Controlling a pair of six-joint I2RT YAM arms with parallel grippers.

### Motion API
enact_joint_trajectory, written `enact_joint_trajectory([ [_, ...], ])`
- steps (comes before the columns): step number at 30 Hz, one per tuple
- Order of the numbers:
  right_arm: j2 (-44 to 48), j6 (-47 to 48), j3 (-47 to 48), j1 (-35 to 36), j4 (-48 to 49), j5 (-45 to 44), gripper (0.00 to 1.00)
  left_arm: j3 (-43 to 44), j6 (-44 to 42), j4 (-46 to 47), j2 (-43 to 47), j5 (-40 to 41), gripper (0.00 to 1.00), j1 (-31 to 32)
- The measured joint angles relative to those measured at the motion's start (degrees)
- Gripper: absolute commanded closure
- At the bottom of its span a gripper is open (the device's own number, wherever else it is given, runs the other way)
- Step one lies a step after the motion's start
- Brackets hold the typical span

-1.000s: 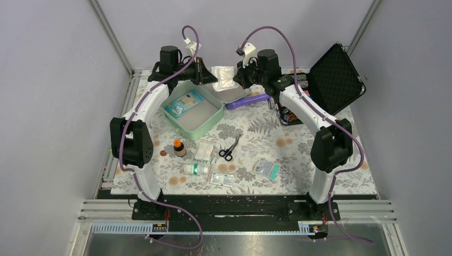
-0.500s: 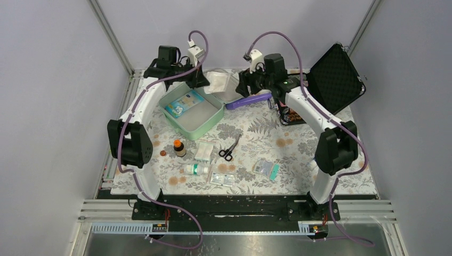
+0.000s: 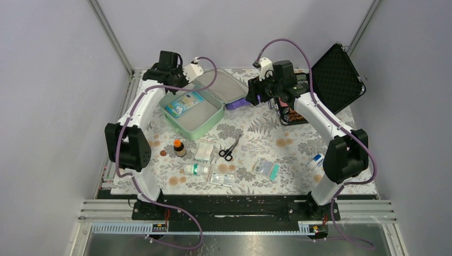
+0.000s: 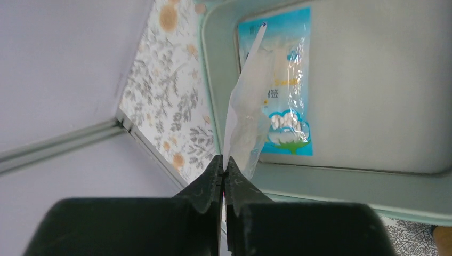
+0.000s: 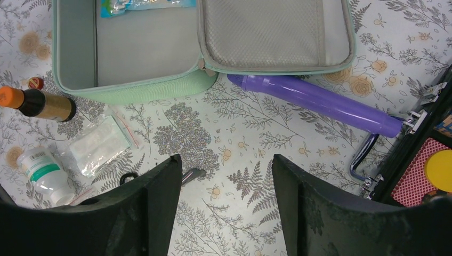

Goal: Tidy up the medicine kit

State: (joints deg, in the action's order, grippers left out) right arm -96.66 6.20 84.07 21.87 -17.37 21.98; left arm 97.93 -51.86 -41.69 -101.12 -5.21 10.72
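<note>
The mint-green medicine kit (image 3: 212,120) lies open at the back of the table, with its mesh-lined lid (image 3: 226,86) laid flat. A blue packet (image 4: 288,80) lies in its grey tray (image 4: 373,106). My left gripper (image 4: 224,159) is shut on a clear plastic pouch (image 4: 245,122), which hangs edge-on over the tray's left end. In the top view, the left gripper (image 3: 179,81) is at the kit's back-left corner. My right gripper (image 5: 226,158) stands open and empty above the tablecloth, just right of the lid (image 5: 272,32), beside a purple tube (image 5: 314,101).
In front of the kit lie a brown bottle (image 3: 179,148), a clear bag (image 3: 203,151), scissors (image 3: 229,149), a white bottle (image 3: 195,169), blister packs (image 3: 223,178) and a teal packet (image 3: 266,168). An open black foam-lined case (image 3: 333,74) stands at the back right.
The pouch was held between both grippers. The right gripper opened, let go and drew back to the right. The left gripper shut on the pouch and swung it left over the tray.
</note>
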Motion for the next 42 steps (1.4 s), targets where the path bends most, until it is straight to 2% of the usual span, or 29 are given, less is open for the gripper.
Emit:
enact_joint_trajectory([
  [7, -0.1, 0.0, 0.1, 0.0, -0.5, -0.1, 0.30, -1.8, 0.5, 2.3, -6.3, 13.3, 1.00, 2.5],
  [14, -1.1, -0.1, 0.3, 0.0, -0.8, -0.1, 0.29, -1.5, 0.0, 4.5, -10.3, 21.4, 1.00, 5.1],
  [22, -2.4, 0.0, 1.5, 0.0, -1.7, 0.0, 0.29, -1.0, -0.4, 14.6, -17.0, 30.3, 1.00, 7.6],
  [30, -2.7, 0.2, 2.3, 0.0, -2.6, 0.0, 0.29, -2.9, -0.2, 24.2, -18.1, 34.3, 1.00, 8.6],
  [42, -3.0, 0.7, 2.4, 0.0, -3.2, -0.2, 0.29, -4.1, 2.1, 26.9, -20.2, 35.6, 1.00, 8.9],
])
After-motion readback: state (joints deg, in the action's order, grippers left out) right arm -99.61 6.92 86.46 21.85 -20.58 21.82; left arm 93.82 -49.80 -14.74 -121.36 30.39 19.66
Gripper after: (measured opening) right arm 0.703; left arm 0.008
